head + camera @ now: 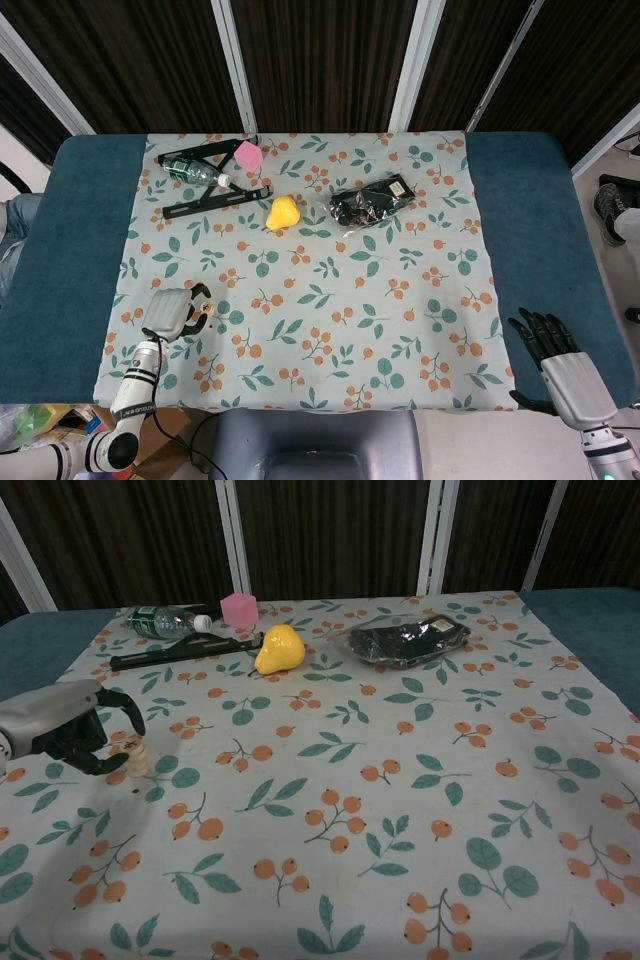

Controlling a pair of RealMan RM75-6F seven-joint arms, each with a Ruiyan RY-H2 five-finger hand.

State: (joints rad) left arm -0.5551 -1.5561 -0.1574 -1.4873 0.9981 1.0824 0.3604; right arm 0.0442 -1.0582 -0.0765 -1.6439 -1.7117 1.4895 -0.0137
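My left hand (75, 730) hangs low over the near left part of the floral cloth (400, 810), its fingers (128, 712) curled into a loose hook with a gap between them and the thumb. Just beyond those fingertips stands a small tan ridged piece (136, 759), upright on the cloth. From the chest view I cannot tell whether a fingertip brushes it or only hovers beside it; I judge that I have no firm hold on it. In the head view the same hand (172, 312) hides little of the piece.

To do this well, I open thumb and fingers away from the piece and leave it standing. It is narrow and looks easy to tip, so a push from one side alone would probably topple it. I keep the wrist level and avoid dragging the cloth.

Far ahead of this hand lie the yellow pear (279, 649), the black bar (180, 652), the bottle (165, 620) and the pink cube (239, 608); a black packet (408, 640) lies ahead and well off to the right.

My right hand (548, 345) hovers with fingers straight and spread, holding nothing, off the cloth's near right corner.
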